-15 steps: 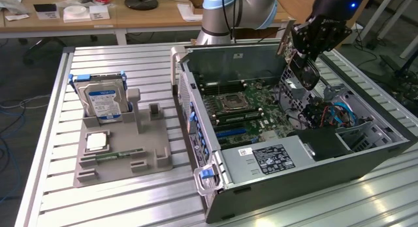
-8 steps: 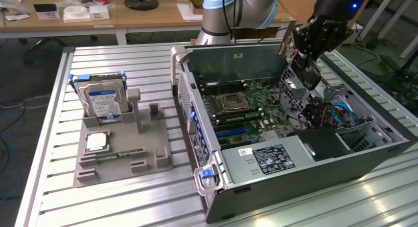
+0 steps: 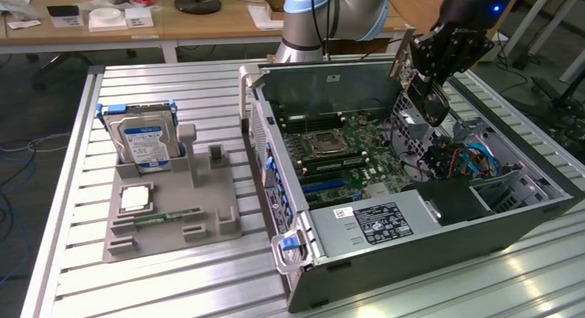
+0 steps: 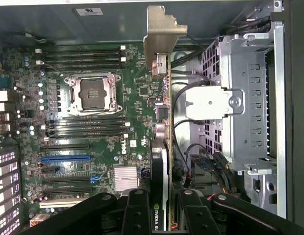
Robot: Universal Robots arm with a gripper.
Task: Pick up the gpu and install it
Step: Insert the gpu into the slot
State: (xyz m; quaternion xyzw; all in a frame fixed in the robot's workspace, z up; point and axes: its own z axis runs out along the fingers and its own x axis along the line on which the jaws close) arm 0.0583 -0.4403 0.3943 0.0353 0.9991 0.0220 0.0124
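Gpu (image 3: 428, 99) (image 4: 165, 122) hangs edge-on over the open computer case (image 3: 512, 222), beside the motherboard (image 3: 352, 150), metal bracket end farthest from the gripper. Gripper (image 3: 435, 72) (image 4: 164, 211) clamped on the card, a finger on each face. Grey tray (image 3: 169, 215) with hard drive (image 3: 146, 143) sits well apart.

This is a robot lab: a robot arm (image 3: 311, 16), an open computer (image 3: 412, 242) on a metal table (image 3: 164, 284), and desks (image 3: 210, 27) at 11 o'clock.
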